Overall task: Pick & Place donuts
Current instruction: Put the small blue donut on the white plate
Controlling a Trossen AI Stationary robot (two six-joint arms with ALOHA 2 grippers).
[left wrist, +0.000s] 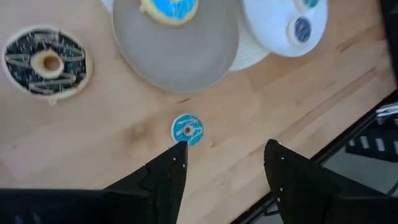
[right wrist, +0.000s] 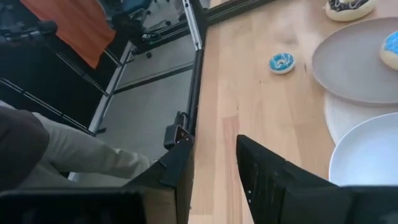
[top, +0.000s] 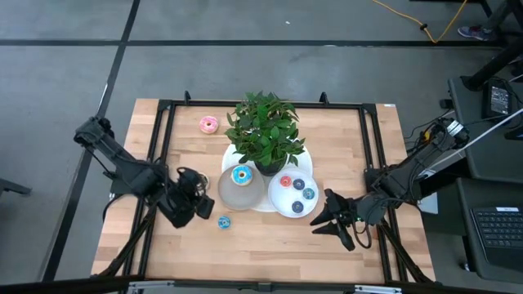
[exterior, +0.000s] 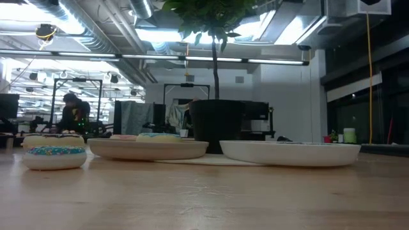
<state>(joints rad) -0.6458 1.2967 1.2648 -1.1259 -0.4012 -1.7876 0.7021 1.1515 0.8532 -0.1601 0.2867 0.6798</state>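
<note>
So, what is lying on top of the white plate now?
The white plate holds four mini donuts: one red-iced and three blue.

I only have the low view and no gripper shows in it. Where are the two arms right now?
Observer: Both are over the table's near half. The left gripper is above and to the left of the small blue donut, and the right gripper is off the white plate's near right edge.
Operator: I see only that plate's rim. Is anything on it?
Observer: Yes, several mini donuts, one of them pink.
Operator: Is the left gripper open?
Observer: Open. The small blue donut lies on the wood just beyond its fingertips, not between them.
</note>
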